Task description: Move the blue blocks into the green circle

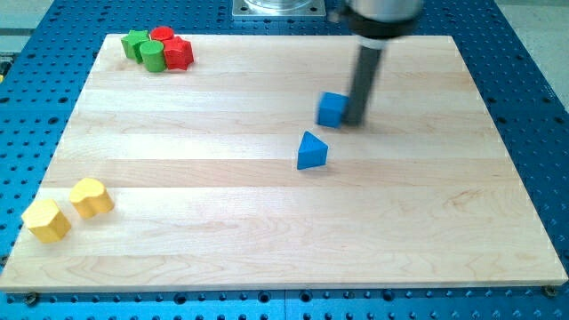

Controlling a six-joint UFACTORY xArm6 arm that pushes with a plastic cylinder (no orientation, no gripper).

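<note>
Straight dark grey cylindrical rod, matte, plain, no markings; wider dark round collar above; my tip blunt.

Arm enters from view's top, right of centre; only lower part visible: wide grey cylindrical housing, cut off by frame edge. Straight dark rod hangs vertically from housing, no visible tilt. My tip down at board level, touching or just beside right face of blue cube, approx level w/ cube's base. Rod stands right of cube, above & right of blue triangular block, apart from that one.
</note>
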